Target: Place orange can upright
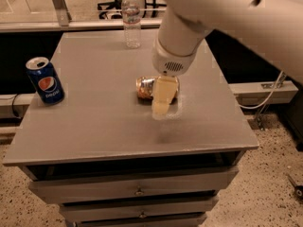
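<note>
The orange can (146, 88) lies on its side near the middle of the grey table (94, 126), its long axis running left to right. It is shiny orange-gold with pale markings. My gripper (161, 104) hangs down from the white arm directly in front of the can's right half and hides that part. Its pale tip reaches a little nearer the front edge than the can. I cannot see whether it touches the can.
A blue Pepsi can (45, 79) stands upright at the table's left edge. A clear water bottle (131, 19) stands at the back centre. Drawers sit below the table top. A chair and railing are behind the table.
</note>
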Robot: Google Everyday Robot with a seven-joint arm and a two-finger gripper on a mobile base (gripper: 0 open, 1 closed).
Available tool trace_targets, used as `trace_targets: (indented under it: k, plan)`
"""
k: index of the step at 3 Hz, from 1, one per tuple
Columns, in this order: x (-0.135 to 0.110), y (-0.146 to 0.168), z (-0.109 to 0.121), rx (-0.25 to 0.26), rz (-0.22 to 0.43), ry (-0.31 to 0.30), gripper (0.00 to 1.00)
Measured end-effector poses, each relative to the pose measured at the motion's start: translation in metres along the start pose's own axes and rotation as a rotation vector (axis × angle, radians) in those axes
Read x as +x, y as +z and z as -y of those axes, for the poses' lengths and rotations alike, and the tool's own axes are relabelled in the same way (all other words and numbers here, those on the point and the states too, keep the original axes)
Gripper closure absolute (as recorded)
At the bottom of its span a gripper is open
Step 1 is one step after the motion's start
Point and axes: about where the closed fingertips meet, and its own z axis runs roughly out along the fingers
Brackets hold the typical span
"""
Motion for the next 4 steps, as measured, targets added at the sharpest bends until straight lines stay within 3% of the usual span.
trace_targets:
  k: [1,2,3,4]
  plan:
    - [-0.009,0.033,0.001,-0.013,-0.032,-0.047,0.0]
    - [-0.01,0.051,0.008,-0.023,-0.057,-0.067,0.0]
    - [-0.008,0.067,0.014,-0.065,-0.082,-0.066,0.0]
    - [-0.007,0.076,0.02,-0.11,-0.112,-0.053,0.18]
